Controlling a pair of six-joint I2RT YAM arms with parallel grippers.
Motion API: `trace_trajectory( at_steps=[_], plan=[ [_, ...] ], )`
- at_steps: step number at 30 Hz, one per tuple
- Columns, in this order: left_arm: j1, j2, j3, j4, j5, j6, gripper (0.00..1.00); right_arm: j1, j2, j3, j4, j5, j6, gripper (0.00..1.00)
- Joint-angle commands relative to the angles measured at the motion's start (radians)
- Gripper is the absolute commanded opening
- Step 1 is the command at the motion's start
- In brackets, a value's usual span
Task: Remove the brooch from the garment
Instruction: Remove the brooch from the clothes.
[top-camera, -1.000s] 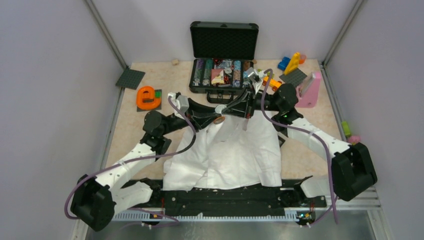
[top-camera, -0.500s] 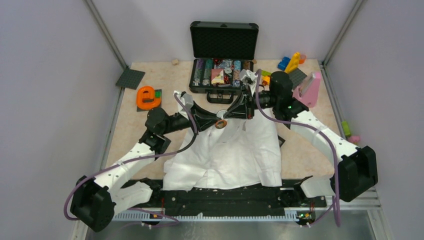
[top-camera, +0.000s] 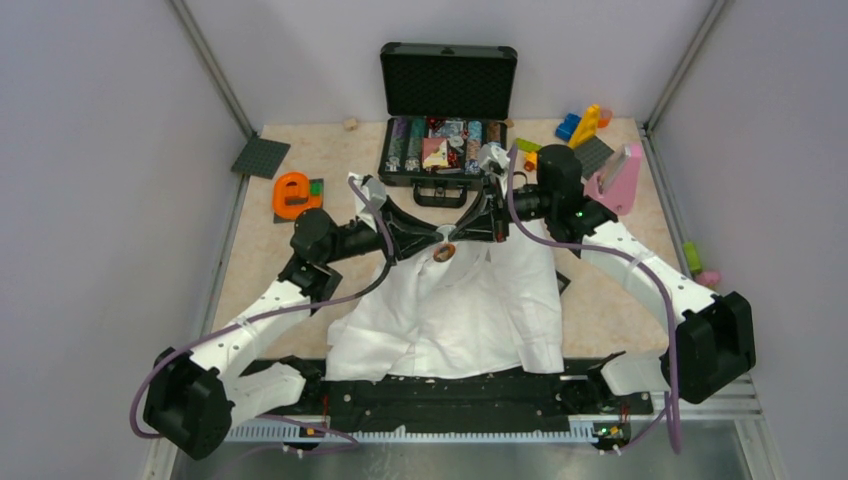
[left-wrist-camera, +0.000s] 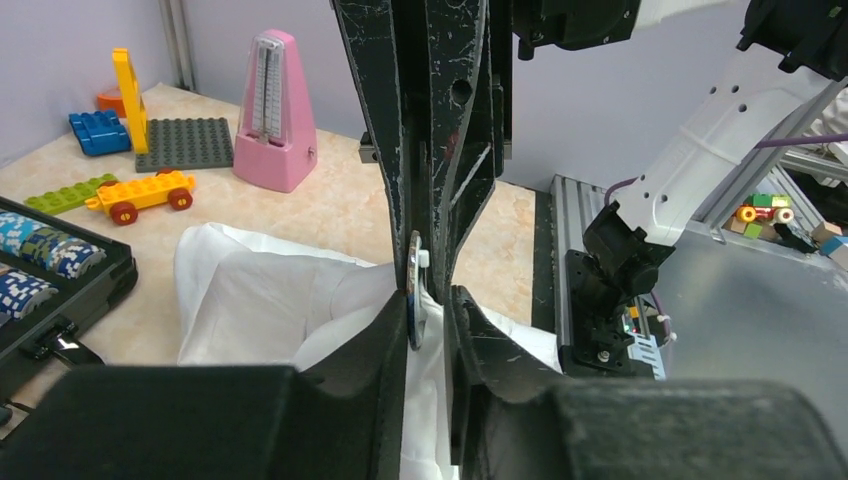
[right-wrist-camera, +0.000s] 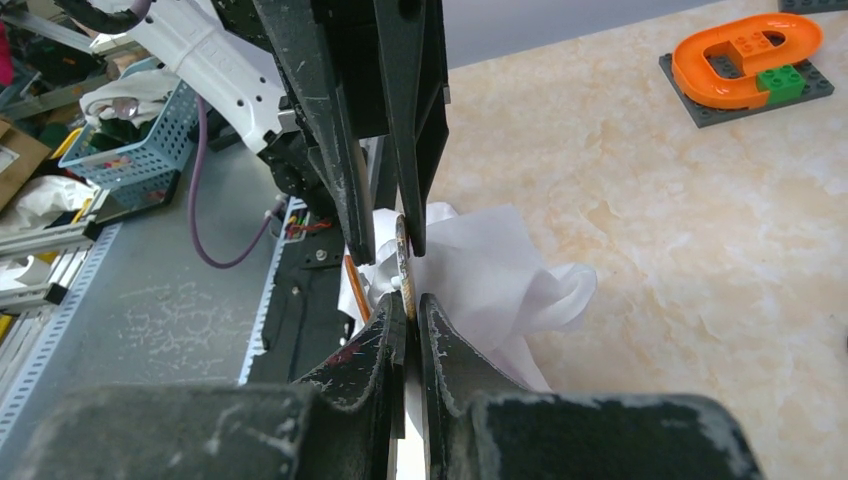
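Now, brooch (top-camera: 443, 251): sat mid-frame on the white shirt (top-camera: 460, 320).
Left claw (left-wrist-camera: 428, 312): fingers stood either side of brooch; squeeze unclear.
Right claw (right-wrist-camera: 408, 305): was pinched together at brooch.

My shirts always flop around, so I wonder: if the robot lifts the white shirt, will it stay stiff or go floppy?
Probably floppy: the white shirt crumples into soft folds where the right claw pinches it. Likely light too, since that small pinch holds a bunch up off the table. It shouldn't roll; the rest lies spread flat.
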Motion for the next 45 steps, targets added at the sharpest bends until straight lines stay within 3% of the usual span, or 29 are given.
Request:
trace_trajectory(
  at_steps=[1,4,8,11,12,14,18,20,24,30,38,45],
  plan=[
    [-0.003,0.016,0.062,0.064,0.055,-0.033,0.2,0.011,-0.01,0.055,0.006,0.017,-0.041,0.0],
    [-0.003,0.018,0.065,0.066,0.055,-0.032,0.15,0.016,-0.008,0.057,0.006,0.018,-0.041,0.0],
    [-0.003,0.02,0.078,0.029,0.068,-0.007,0.0,0.018,-0.008,0.058,0.006,0.025,-0.043,0.0],
    [-0.002,0.012,0.086,-0.024,0.069,0.025,0.0,0.018,-0.009,0.057,0.006,0.016,-0.037,0.0],
    [-0.002,0.004,0.083,-0.033,0.058,0.033,0.0,0.018,-0.01,0.054,0.009,0.012,-0.038,0.06],
    [-0.003,-0.022,0.061,-0.021,0.018,0.04,0.0,0.018,-0.021,0.039,0.037,0.029,-0.01,0.29],
    [0.005,-0.053,0.013,0.082,-0.049,-0.008,0.0,0.018,-0.069,-0.076,0.258,0.047,0.124,0.5],
    [0.012,-0.05,0.005,0.133,-0.053,-0.044,0.0,0.018,-0.091,-0.121,0.358,0.062,0.183,0.55],
    [0.025,-0.048,-0.019,0.252,-0.073,-0.126,0.0,0.018,-0.1,-0.151,0.453,0.107,0.238,0.56],
    [0.031,-0.027,-0.034,0.363,-0.065,-0.194,0.0,0.018,-0.094,-0.242,0.838,0.16,0.472,0.59],
    [0.038,-0.019,-0.039,0.413,-0.058,-0.229,0.0,0.036,-0.054,-0.238,0.976,0.207,0.583,0.52],
    [0.038,-0.024,-0.04,0.417,-0.056,-0.235,0.0,0.091,-0.045,-0.207,0.891,0.23,0.516,0.51]
  ],
)
